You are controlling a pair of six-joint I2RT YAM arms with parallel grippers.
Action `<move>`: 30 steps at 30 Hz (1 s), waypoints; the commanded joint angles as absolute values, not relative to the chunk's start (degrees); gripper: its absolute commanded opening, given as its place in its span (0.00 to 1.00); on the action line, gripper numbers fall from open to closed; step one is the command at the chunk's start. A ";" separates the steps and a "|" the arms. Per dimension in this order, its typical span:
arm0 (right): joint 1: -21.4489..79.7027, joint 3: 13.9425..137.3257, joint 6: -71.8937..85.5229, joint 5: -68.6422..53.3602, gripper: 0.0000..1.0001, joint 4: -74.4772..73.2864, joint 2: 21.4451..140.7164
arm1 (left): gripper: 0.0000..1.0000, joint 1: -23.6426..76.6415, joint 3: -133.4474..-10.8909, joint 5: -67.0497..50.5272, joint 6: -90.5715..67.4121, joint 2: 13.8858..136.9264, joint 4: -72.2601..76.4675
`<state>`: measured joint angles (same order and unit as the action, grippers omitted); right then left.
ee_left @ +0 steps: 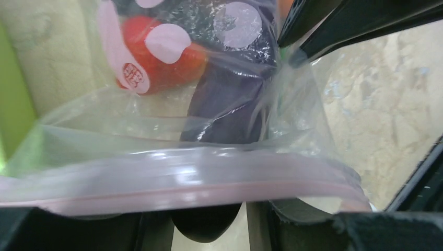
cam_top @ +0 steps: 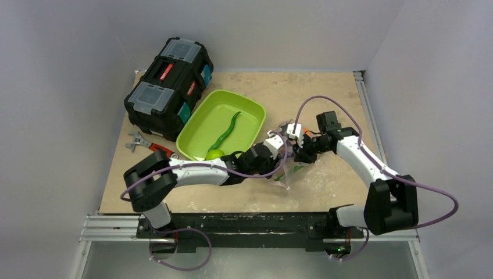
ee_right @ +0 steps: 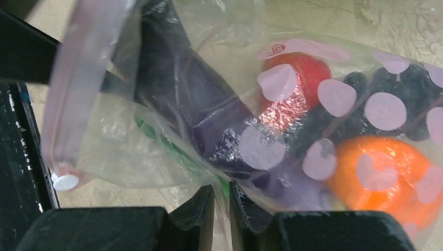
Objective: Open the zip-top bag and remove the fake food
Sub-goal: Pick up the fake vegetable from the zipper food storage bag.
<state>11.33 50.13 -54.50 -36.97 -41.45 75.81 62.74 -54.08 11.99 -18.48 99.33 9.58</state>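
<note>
Beige tabletop [cam_top: 325,93]; right gripper [ee_right: 222,209] pinches clear, dotted, pink-zipped bag [ee_right: 130,157] holding eggplant [ee_right: 209,120], pepper [ee_right: 308,73], orange [ee_right: 386,172]; left gripper [ee_left: 209,230] grip unclear

The left arm [cam_top: 197,170] and the right arm [cam_top: 360,157] look alike: glossy white shells joined by chunky black motor housings, each on a black base. A thin purple cable [cam_top: 433,189] trails off each arm in loose loops. The left pincer [cam_top: 279,142] has a white mount behind dark fingers. Seen close, the right pincer [ee_right: 222,209] has two matte black, blocky fingers with angled inner faces. A small black camera box [cam_top: 328,122] sits on the right wrist.
</note>
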 commanded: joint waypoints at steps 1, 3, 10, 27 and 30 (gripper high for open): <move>11.51 51.09 -52.29 -34.65 0.14 -38.68 75.93 | 0.00 62.46 -52.85 8.39 -20.35 90.30 7.09; 11.51 50.94 -51.92 -33.84 0.14 -38.25 76.10 | 0.00 62.49 -51.52 7.35 -21.51 88.16 6.14; 11.49 50.76 -50.79 -32.87 0.13 -37.00 75.97 | 0.00 61.76 -50.04 3.99 -22.09 82.91 -0.97; 11.34 50.59 -49.91 -32.41 0.12 -35.86 75.63 | 0.00 61.52 -53.08 7.98 -9.26 73.65 -26.93; 11.32 50.54 -50.00 -32.43 0.12 -35.81 75.76 | 0.00 61.48 -52.33 8.47 -7.50 70.47 -28.26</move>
